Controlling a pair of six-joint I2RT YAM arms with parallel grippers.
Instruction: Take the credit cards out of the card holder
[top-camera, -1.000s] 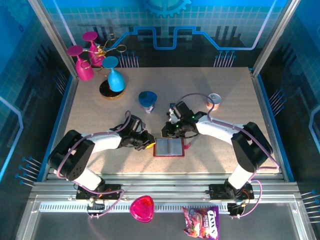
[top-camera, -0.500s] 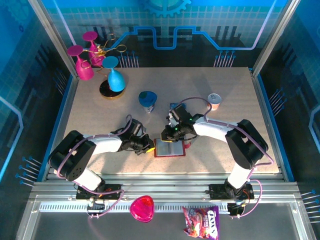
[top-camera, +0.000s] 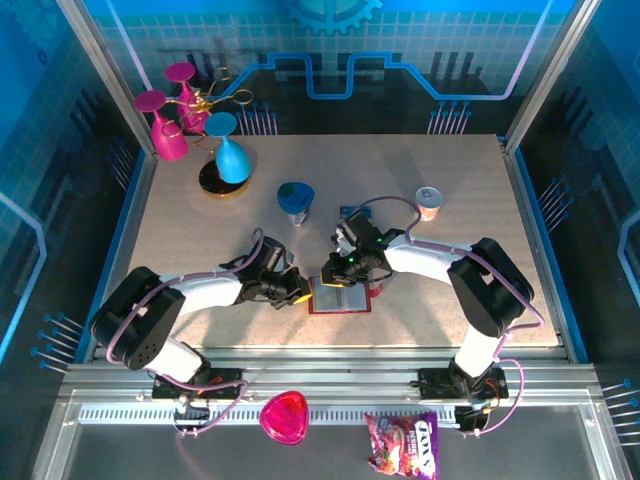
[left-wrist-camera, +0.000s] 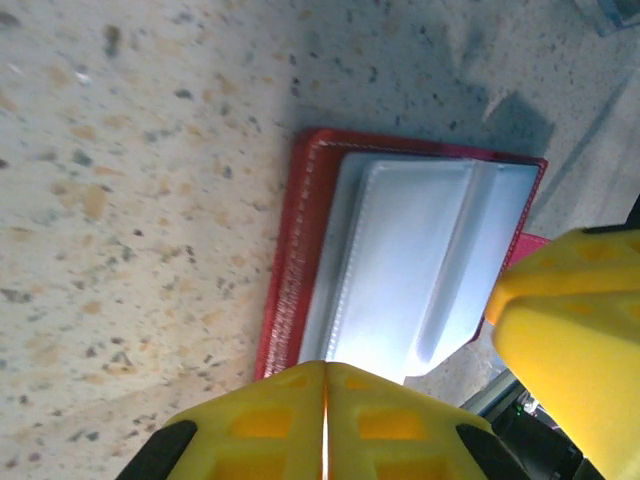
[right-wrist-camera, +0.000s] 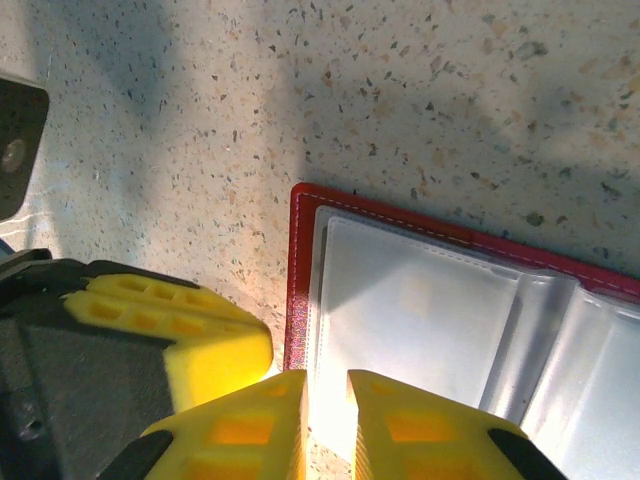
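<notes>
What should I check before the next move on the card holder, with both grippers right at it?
1. Card holder open and flat on the table: ok.
2. Left gripper shut, at the holder's edge: ok.
3. Right gripper pinching a pocket or card: cannot tell; a narrow gap shows between its fingers.
4. Any credit cards in the pale pockets: cannot tell; no card face shows.
5. Room between the two grippers: probably not ok; they crowd the same edge.

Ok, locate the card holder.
Top view: the card holder lies open at the table's front centre, left gripper at its left edge, right gripper at its far-left corner.
</notes>
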